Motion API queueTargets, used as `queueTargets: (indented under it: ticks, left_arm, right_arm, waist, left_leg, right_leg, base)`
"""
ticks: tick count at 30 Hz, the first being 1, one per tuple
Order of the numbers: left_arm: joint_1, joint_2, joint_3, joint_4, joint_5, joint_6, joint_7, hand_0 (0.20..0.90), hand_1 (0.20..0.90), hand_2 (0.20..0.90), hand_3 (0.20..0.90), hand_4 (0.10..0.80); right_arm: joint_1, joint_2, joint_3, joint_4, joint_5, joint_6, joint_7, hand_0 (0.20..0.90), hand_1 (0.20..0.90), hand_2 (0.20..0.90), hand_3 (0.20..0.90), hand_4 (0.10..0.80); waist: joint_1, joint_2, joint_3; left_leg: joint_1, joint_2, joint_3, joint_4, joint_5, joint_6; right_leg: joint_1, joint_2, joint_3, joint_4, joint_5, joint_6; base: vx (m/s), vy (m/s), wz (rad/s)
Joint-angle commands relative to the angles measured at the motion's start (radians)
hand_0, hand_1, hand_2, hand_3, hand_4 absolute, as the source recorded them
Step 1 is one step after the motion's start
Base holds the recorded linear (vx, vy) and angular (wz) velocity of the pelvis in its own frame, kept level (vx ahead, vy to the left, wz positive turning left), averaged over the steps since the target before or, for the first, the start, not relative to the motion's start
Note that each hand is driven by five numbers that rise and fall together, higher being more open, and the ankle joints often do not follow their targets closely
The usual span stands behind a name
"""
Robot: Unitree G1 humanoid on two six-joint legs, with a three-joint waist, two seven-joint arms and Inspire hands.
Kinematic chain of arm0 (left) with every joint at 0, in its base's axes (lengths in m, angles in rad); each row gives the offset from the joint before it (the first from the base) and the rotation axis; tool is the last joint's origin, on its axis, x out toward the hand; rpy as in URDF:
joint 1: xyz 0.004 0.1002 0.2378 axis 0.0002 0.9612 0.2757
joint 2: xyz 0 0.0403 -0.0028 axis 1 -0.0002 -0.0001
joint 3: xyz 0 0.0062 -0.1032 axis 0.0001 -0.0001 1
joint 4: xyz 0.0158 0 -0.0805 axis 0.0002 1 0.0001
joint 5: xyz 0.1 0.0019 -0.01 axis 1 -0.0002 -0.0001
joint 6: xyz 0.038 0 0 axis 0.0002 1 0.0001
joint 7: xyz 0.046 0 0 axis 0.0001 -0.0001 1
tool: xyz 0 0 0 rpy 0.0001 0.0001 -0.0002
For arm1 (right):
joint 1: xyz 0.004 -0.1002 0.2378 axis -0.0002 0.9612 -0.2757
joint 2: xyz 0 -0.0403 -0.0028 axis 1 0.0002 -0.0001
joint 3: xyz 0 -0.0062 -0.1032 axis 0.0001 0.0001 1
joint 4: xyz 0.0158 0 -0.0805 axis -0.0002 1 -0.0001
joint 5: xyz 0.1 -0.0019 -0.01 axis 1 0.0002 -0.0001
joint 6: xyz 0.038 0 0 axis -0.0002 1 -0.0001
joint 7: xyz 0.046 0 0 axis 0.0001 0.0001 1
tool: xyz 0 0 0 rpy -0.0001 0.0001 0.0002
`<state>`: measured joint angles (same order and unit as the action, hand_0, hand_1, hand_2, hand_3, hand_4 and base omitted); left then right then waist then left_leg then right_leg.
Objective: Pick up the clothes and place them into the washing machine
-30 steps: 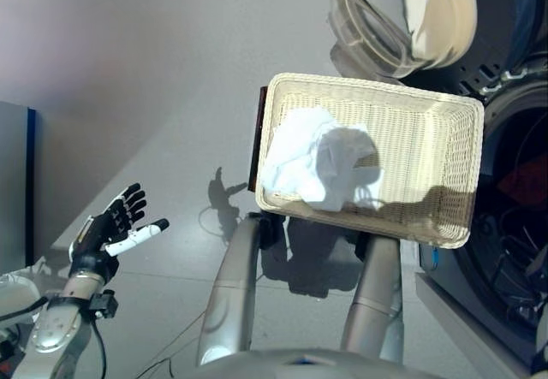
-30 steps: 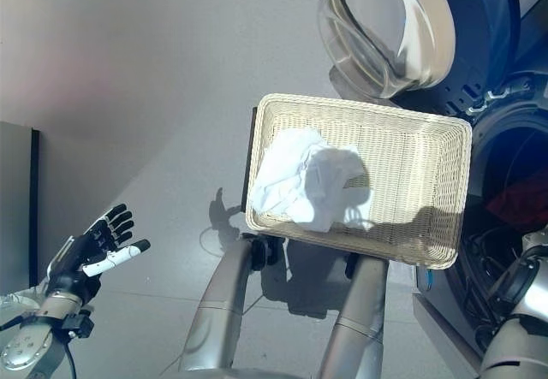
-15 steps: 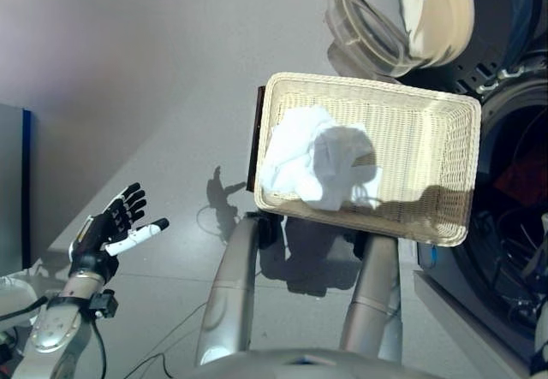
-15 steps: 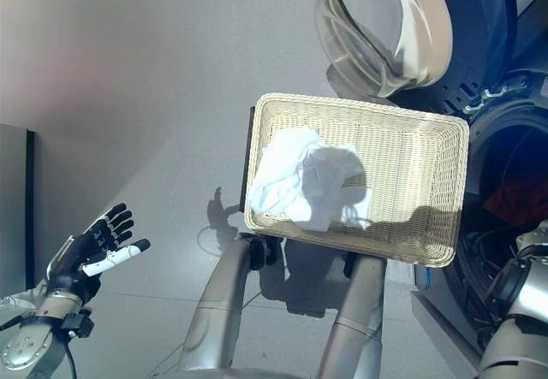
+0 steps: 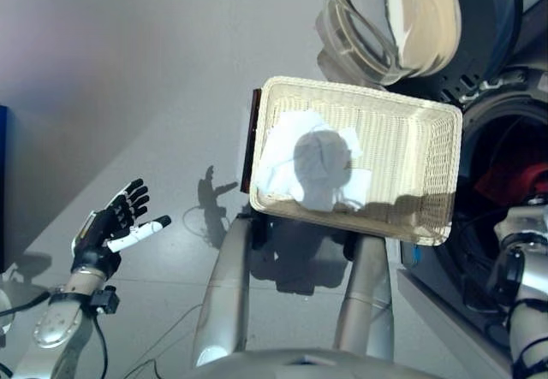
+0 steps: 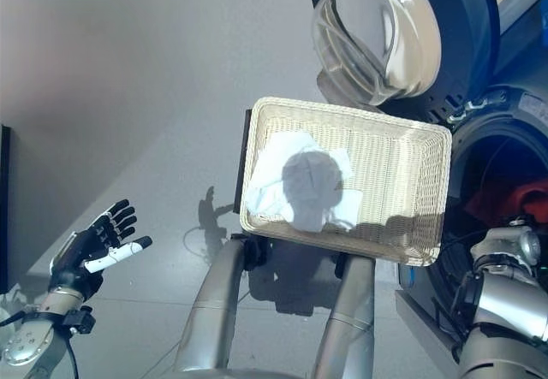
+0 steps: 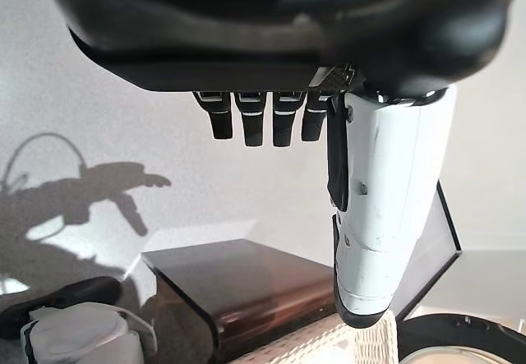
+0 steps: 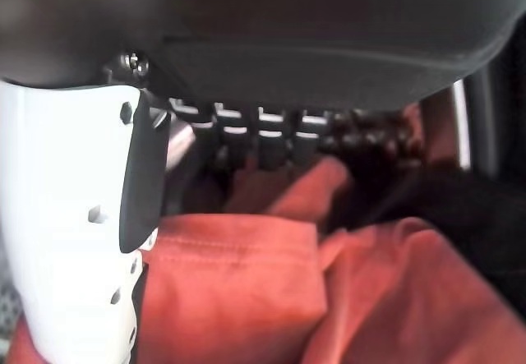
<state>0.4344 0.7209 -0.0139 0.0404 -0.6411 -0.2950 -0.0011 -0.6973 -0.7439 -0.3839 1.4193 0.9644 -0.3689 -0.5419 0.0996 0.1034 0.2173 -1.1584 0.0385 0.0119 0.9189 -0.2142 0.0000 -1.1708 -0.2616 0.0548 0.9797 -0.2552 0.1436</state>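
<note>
Seeing my right hand [image 8: 74,216] slack over red cloth [image 8: 246,298] inside the drum; left hand [image 5: 116,229] spread at 8 o'clock; woven basket [image 5: 428,139] centred.

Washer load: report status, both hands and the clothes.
Left hand open, idle, out to the side. Right hand open inside the washer drum, over red cloth. White cloth waits in basket. Washer door open, nothing blocking.
</note>
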Motion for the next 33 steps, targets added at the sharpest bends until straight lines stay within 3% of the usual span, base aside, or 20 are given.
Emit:
queueTargets:
  ticks: [1,9,10,11,13,21,33]
  left_arm:
    - [-0.016,0.006,0.123,0.003,-0.008,-0.096,0.005,0.900,0.900,0.900,0.900,0.800]
    - [-0.044,0.002,0.134,0.024,0.020,-0.097,-0.001,0.900,0.900,0.900,0.900,0.800]
    - [-0.047,0.003,0.134,0.023,0.026,-0.097,-0.003,0.900,0.900,0.900,0.900,0.800]
    - [-0.047,0.004,0.134,0.023,0.027,-0.097,-0.002,0.900,0.900,0.900,0.900,0.800]
    - [-0.053,-0.001,0.136,0.024,0.032,-0.097,-0.008,0.900,0.900,0.900,0.900,0.800]
    - [-0.069,-0.022,0.136,0.052,0.046,-0.099,-0.014,0.900,0.900,0.900,0.900,0.800]
    - [-0.079,-0.055,0.126,0.108,0.091,-0.093,-0.009,0.900,0.900,0.900,0.900,0.800]
  right_arm:
    - [0.056,-0.037,0.034,-0.037,-0.064,-0.059,-0.009,0.900,0.900,0.900,0.900,0.800]
    - [0.087,0.056,0.023,-0.056,-0.093,-0.045,0.000,0.900,0.900,0.900,0.900,0.800]
    - [0.093,0.068,0.023,-0.060,-0.098,-0.041,0.005,0.900,0.900,0.900,0.900,0.800]
    - [0.095,0.069,0.022,-0.061,-0.098,-0.041,0.005,0.900,0.900,0.900,0.900,0.800]
    - [0.112,0.099,0.025,-0.068,-0.106,-0.037,0.019,0.900,0.900,0.900,0.900,0.800]
    - [0.146,0.181,0.059,-0.084,-0.151,-0.019,0.045,0.900,0.900,0.900,0.900,0.800]
    - [0.202,0.269,0.133,-0.118,-0.276,0.005,0.048,0.900,0.900,0.900,0.900,0.800]
  waist:
    - [0.011,-0.008,-0.026]
    - [0.017,-0.030,-0.018]
    - [0.017,-0.033,-0.012]
    - [0.017,-0.034,-0.016]
    - [0.016,-0.039,-0.016]
    - [0.009,-0.066,-0.012]
    - [0.018,-0.104,-0.009]
  left_leg:
    - [0.045,0.018,-0.009,-0.202,0.088,-0.040]
    - [0.127,-0.004,-0.001,-0.272,0.091,-0.029]
    - [0.130,-0.007,0.005,-0.290,0.122,-0.023]
    - [0.147,-0.007,-0.001,-0.291,0.096,-0.027]
    - [0.171,-0.015,0.000,-0.310,0.103,-0.024]
    - [0.238,-0.019,0.003,-0.368,0.145,-0.016]
    - [0.400,-0.011,-0.012,-0.526,0.208,-0.030]
  right_leg:
    - [0.019,-0.004,-0.036,-0.110,0.071,-0.030]
    - [0.142,-0.028,-0.058,-0.249,0.134,0.003]
    - [0.152,-0.034,-0.069,-0.283,0.175,0.002]
    - [0.169,-0.032,-0.066,-0.282,0.151,0.009]
    - [0.199,-0.040,-0.077,-0.322,0.174,0.017]
    - [0.296,-0.052,-0.113,-0.443,0.244,0.013]
    - [0.478,-0.045,-0.167,-0.628,0.302,0.016]
  base:
    - [0.014,0.051,0.05]
    - [0.018,0.066,0.00]
    - [0.031,0.042,-0.02]
    - [0.040,0.048,-0.03]
    - [0.100,0.035,-0.02]
    - [0.009,0.015,0.00]
    - [0.048,-0.036,-0.04]
